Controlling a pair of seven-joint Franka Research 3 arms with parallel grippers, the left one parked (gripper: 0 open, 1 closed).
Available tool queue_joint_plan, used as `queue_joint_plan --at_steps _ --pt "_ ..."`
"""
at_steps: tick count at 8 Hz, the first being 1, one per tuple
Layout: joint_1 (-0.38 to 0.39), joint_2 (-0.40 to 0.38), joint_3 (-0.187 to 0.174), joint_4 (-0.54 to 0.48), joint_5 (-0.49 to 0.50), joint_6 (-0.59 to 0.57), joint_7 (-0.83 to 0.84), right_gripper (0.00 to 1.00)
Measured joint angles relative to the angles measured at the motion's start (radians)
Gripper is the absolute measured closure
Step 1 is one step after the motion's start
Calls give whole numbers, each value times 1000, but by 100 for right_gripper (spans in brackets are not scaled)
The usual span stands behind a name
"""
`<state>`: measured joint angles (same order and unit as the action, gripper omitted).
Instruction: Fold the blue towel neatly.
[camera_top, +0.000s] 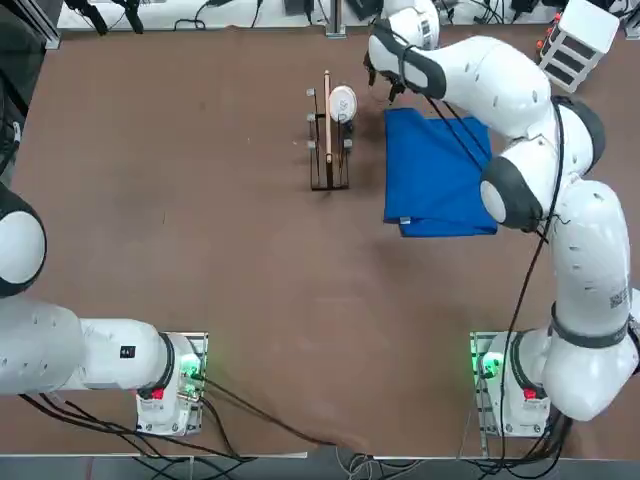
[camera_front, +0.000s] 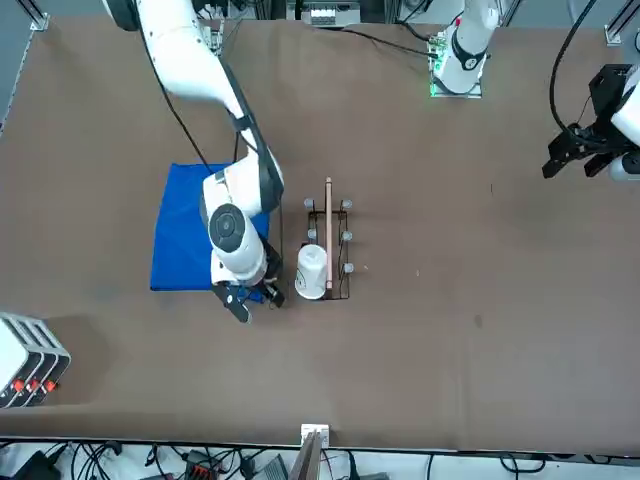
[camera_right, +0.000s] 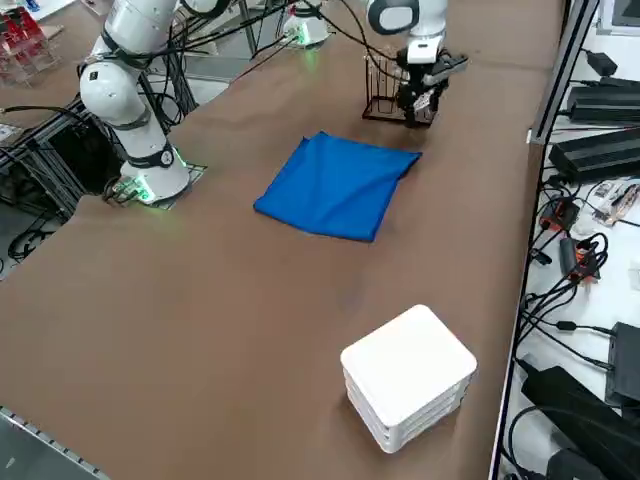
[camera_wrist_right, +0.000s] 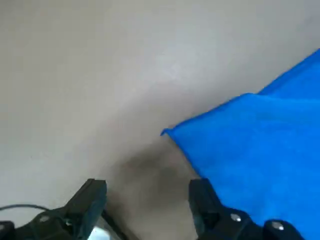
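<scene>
The blue towel (camera_top: 435, 178) lies folded flat as a rectangle on the brown table, right of centre in the top view. It also shows in the right side view as the towel (camera_right: 338, 185) and in the front view as the towel (camera_front: 180, 238). My right gripper (camera_top: 383, 88) hovers just past the towel's far corner, on the rack's side. In the wrist view the gripper (camera_wrist_right: 147, 200) is open, with bare table between its fingers (camera_wrist_right: 202, 202) and the towel's corner (camera_wrist_right: 250, 155) just beside one of them. Nothing is held.
A dark wire rack (camera_top: 329, 150) with a wooden bar and a white cup (camera_top: 342, 103) stands close to the towel's left, near the gripper (camera_front: 255, 300). A white stacked box (camera_right: 410, 378) sits at the table's far right corner.
</scene>
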<state>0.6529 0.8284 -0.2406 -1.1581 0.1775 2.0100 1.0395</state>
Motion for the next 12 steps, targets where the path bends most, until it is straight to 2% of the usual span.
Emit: queue_joint_plan --at_steps 2,4,6,9,11,12 --pt "-3 -74 -9 33 -66 -117 -70 0" --pt "-25 -165 -38 37 -104 -273 -216 0" --pt "-96 -262 -52 17 -114 -339 -386 0" --pt "-230 -406 -57 -83 -129 -383 -664 0" --pt "-310 -462 -58 -107 -130 -430 -883 0" --pt "-348 -484 -52 -114 -130 -441 -927 0"
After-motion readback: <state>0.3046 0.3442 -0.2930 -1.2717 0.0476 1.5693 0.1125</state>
